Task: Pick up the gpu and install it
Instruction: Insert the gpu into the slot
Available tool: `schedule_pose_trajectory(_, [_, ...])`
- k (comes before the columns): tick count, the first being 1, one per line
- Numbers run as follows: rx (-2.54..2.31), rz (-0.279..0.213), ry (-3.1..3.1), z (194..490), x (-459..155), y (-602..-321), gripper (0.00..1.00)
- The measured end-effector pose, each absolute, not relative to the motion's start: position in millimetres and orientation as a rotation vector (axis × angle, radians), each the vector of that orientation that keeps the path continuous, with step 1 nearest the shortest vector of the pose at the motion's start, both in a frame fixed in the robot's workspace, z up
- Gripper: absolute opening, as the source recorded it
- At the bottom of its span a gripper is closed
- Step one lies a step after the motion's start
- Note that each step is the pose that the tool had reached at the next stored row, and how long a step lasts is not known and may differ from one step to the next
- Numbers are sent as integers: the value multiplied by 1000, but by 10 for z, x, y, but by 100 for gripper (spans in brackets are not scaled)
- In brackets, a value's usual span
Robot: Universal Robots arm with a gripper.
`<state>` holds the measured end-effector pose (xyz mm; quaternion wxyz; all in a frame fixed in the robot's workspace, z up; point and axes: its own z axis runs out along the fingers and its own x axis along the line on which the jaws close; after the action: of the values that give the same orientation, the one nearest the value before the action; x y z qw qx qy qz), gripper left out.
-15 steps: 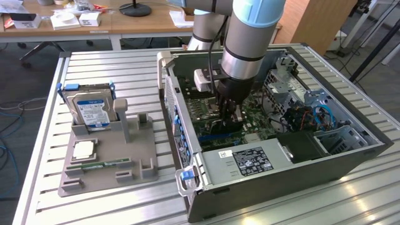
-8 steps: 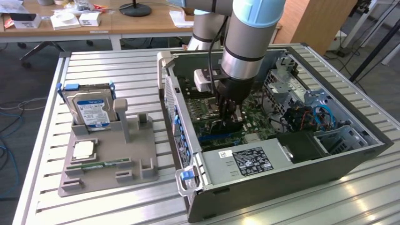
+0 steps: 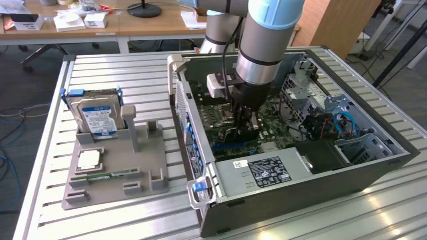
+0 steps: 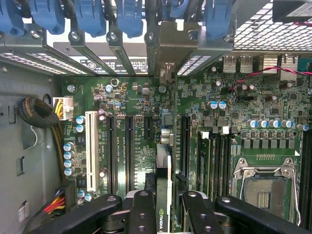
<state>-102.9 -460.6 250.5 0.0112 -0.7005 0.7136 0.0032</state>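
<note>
**Down into the case with the card**

Now we saw the black claw (image 3: 243, 117) reaching deep inside the big open grey computer case (image 3: 373, 172). In the wrist view its black fingers (image 4: 141, 214) were shut on a thin flat dark card, the gpu (image 4: 163, 195), seen edge on. We think the card was held standing up so its bottom edge could meet a long black slot (image 4: 128, 151) on the green board (image 4: 234, 105). The card's metal end pointed toward the back wall, where blue clips (image 4: 92, 17) sat over the silver slot covers (image 4: 95, 51).

Inside the case we also saw a grey power box with a black label (image 3: 263, 170) and bunches of wires (image 4: 39, 114).

Beside the case, on the exterior view's left, a grey holder tray (image 3: 157, 150) stood on the slatted metal table (image 3: 120, 70). It held a silver hard drive with a blue label (image 3: 99, 119), a square chip (image 3: 89, 160) and a small green memory stick (image 3: 107, 176).
</note>
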Motion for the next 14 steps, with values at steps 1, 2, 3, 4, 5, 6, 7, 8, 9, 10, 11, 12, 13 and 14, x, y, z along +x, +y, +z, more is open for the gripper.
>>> schedule_pose_trajectory(1, [-2185, 10, 2226, 2505, -1029, -4606, 26])
schedule_pose_trajectory(2, [-2185, 10, 2226, 2505, -1029, -4606, 26])
schedule_pose_trajectory(3, [-2185, 10, 2226, 2505, -1029, -4606, 26])
schedule_pose_trajectory(4, [-2185, 10, 2226, 2505, -1029, -4606, 26])
schedule_pose_trajectory(5, [-2185, 10, 2226, 2505, -1029, -4606, 26])
schedule_pose_trajectory(6, [-2185, 10, 2226, 2505, -1029, -4606, 27])
schedule_pose_trajectory(7, [-2185, 10, 2226, 2505, -1029, -4606, 27])
schedule_pose_trajectory(8, [-2185, 10, 2226, 2505, -1029, -4606, 33])
schedule_pose_trajectory(9, [-2185, 10, 2226, 2505, -1029, -4606, 33])
schedule_pose_trajectory(10, [-2185, 10, 2226, 2505, -1029, -4606, 33])
schedule_pose_trajectory(11, [-2185, 10, 2226, 2505, -1029, -4606, 33])
schedule_pose_trajectory(12, [-2185, 10, 2226, 2505, -1029, -4606, 33])
schedule_pose_trajectory(13, [-2185, 10, 2226, 2505, -1029, -4606, 33])
schedule_pose_trajectory(14, [-2185, 10, 2226, 2505, -1029, -4606, 33])
